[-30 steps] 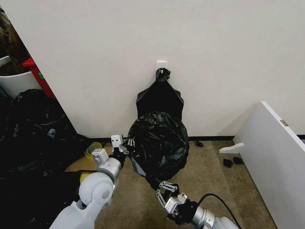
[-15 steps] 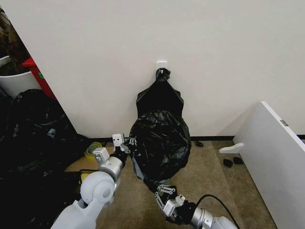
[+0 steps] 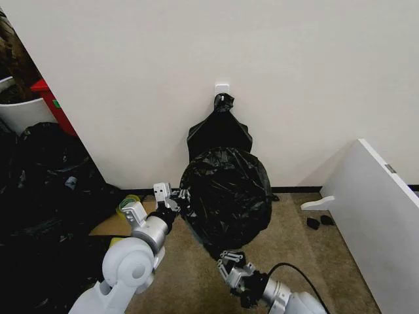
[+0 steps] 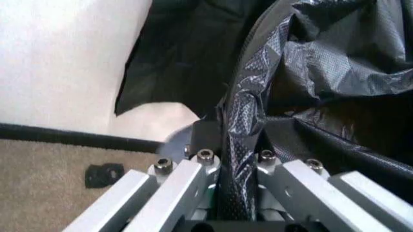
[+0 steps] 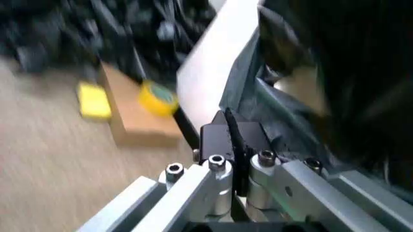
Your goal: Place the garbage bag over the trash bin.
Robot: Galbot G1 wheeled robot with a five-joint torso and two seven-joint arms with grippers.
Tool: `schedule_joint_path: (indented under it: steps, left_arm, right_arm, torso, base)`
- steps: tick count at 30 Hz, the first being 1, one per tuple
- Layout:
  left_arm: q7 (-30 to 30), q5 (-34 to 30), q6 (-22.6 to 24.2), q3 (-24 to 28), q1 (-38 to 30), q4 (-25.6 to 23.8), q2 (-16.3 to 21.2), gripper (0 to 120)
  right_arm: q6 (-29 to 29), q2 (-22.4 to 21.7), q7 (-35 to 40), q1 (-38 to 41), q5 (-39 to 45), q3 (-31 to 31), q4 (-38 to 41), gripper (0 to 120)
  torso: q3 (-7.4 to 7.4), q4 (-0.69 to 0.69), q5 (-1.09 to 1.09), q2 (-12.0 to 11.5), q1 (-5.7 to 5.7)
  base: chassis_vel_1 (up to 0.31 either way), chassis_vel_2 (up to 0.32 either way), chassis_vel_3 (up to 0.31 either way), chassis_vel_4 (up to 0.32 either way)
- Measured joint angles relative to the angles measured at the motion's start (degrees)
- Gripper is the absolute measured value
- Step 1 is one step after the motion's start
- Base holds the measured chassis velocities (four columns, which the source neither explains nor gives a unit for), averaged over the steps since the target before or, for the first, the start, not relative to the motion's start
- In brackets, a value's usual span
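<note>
The glossy black garbage bag bulges against the wall at the middle of the head view and wraps the trash bin, which is almost wholly hidden under it. A pale strip of the bin's side shows beside the bag in the right wrist view. My left gripper is at the bag's left edge, shut on a pinched fold of the film. Below the bag's lowest point, my right gripper is shut on a thin black flap.
A flat matte black bundle hangs from a wall hook behind the bag. A big heap of black bags fills the left. Cardboard with yellow tape rolls lies by the left arm. A white board leans at the right.
The bag has spread wider toward the right and sits fuller. My right gripper has dropped slightly with the bag's lower end. My left gripper has shifted a little to the right.
</note>
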Motion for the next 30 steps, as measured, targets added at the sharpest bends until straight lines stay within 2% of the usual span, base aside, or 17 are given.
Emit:
schedule_joint_path:
  steps: [6, 12, 16, 18, 19, 20, 22, 24, 26, 27, 29, 30]
  left_arm:
    - [-1.7, -1.3, 3.8, -2.7, 0.4, -3.4, 1.2, 1]
    - [-1.9, -1.1, 4.0, -4.5, 0.2, -2.7, 1.9, 1]
    - [0.8, 1.5, -0.6, -6.0, -0.2, 0.8, 3.8, 1]
    - [2.5, 1.4, -2.1, -6.3, -0.2, 1.8, 4.2, 1]
    - [5.7, 1.4, -4.9, -6.7, -0.1, 3.6, 4.9, 1]
    - [6.4, 1.4, -5.4, -6.7, -0.1, 3.9, 5.0, 1]
    - [13.0, 1.0, -10.0, -7.0, -0.1, 7.5, 6.2, 1]
    - [13.8, 0.9, -10.6, -7.0, -0.1, 8.0, 6.3, 1]
    - [19.7, 1.3, -14.8, -6.9, -0.1, 11.2, 7.1, 1]
    - [19.7, 1.3, -14.8, -6.9, -0.1, 11.2, 7.1, 1]
    - [25.6, 3.3, -19.3, -6.4, -0.6, 15.2, 7.7, 1]
    - [29.5, 4.9, -22.2, -5.9, -1.0, 17.9, 7.9, 1]
  right_arm:
    - [0.7, 0.1, 1.9, 3.6, -2.4, 3.9, -8.1, 0]
    - [0.7, -0.3, 5.6, 3.7, -0.8, 4.4, -9.7, 0]
    - [-3.5, -2.6, 9.4, 3.1, 12.1, 3.3, -11.3, 17]
    - [-4.9, -2.9, 11.1, 3.2, 14.2, 3.2, -11.4, 19]
    - [-7.5, -3.4, 14.8, 3.3, 17.5, 3.0, -11.6, 24]
    - [-8.2, -3.5, 15.8, 3.3, 18.2, 3.0, -11.6, 26]
    - [-11.5, -3.7, 22.1, 3.6, 23.7, 3.0, -11.0, 37]
    - [-11.7, -3.7, 22.9, 3.6, 24.5, 3.1, -10.8, 39]
    - [-12.1, -3.7, 27.4, 4.2, 28.6, 3.8, -9.2, 53]
    - [-12.1, -3.7, 27.4, 4.2, 28.6, 3.8, -9.2, 53]
    - [-8.1, -3.7, 27.4, 4.9, 29.8, 5.8, -8.1, 61]
    - [-3.6, -3.7, 23.8, 5.1, 29.9, 7.3, -7.8, 67]
  torso:
    - [0.00, 0.00, -0.02, 0.0, 0.00]
    - [0.00, 0.00, -0.01, 0.0, 0.00]
    - [0.00, 0.00, 0.00, 0.0, 0.00]
    - [0.00, 0.00, 0.00, 0.0, 0.00]
    - [0.00, 0.01, -0.01, 0.0, 0.00]
    - [0.00, 0.00, -0.01, 0.0, 0.00]
    - [0.01, 0.00, -0.01, 0.0, 0.00]
    - [0.01, -0.01, -0.01, 0.0, 0.00]
    - [0.00, 0.00, -0.01, 0.0, 0.00]
    - [0.00, 0.00, -0.01, 0.0, 0.00]
    - [0.00, 0.01, -0.01, 0.0, 0.00]
    - [0.00, 0.00, -0.01, 0.0, 0.00]
  base:
    - [0.000, 0.000, 0.000, 0.000]
    - [0.000, 0.000, 0.000, 0.000]
    - [0.000, 0.000, 0.000, 0.000]
    - [0.000, 0.000, 0.000, 0.000]
    - [0.000, 0.000, 0.000, 0.000]
    - [0.000, 0.000, 0.000, 0.000]
    - [0.000, 0.000, 0.000, 0.000]
    - [0.000, 0.000, 0.000, 0.000]
    - [0.000, 0.000, 0.000, 0.000]
    - [0.000, 0.000, 0.000, 0.000]
    - [0.000, 0.000, 0.000, 0.000]
    - [0.000, 0.000, 0.000, 0.000]
